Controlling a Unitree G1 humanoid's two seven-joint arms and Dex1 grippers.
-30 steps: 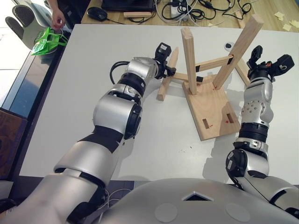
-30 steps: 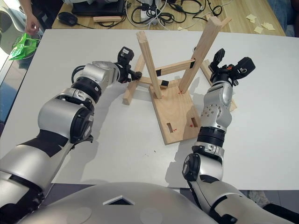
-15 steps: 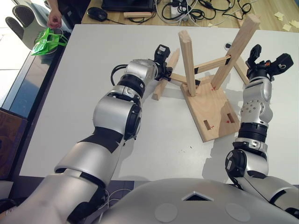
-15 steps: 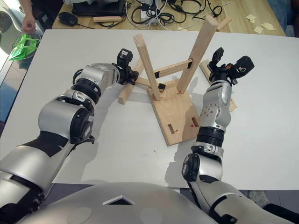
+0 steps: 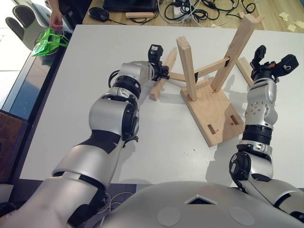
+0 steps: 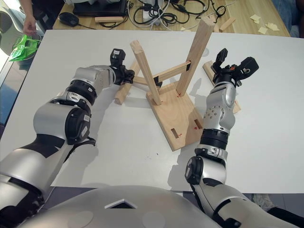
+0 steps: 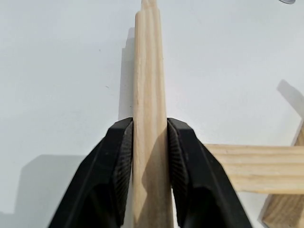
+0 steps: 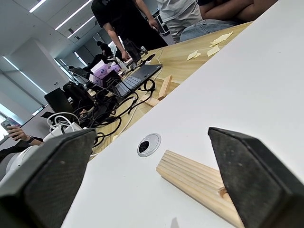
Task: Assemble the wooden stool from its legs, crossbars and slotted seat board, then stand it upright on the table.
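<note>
The slotted seat board lies flat on the white table. Two legs stand up from its far end, joined by a crossbar. A third leg lies on the table left of them, with a short crossbar sticking out of it, its far end free behind the nearer upright leg. My left gripper is shut on that lying leg; the fingers clamp both its sides. My right gripper hangs open at the right of the stool, above a loose leg on the table.
A green bag sits at the table's left edge with a person's hand beside it. A mouse, cables and a wood piece lie on the desk behind. A cable hole is near the loose leg.
My left gripper has drawn the lying leg to the left and farther back. The seat board with its upright legs has slid and turned left with it. The right arm has kept still.
</note>
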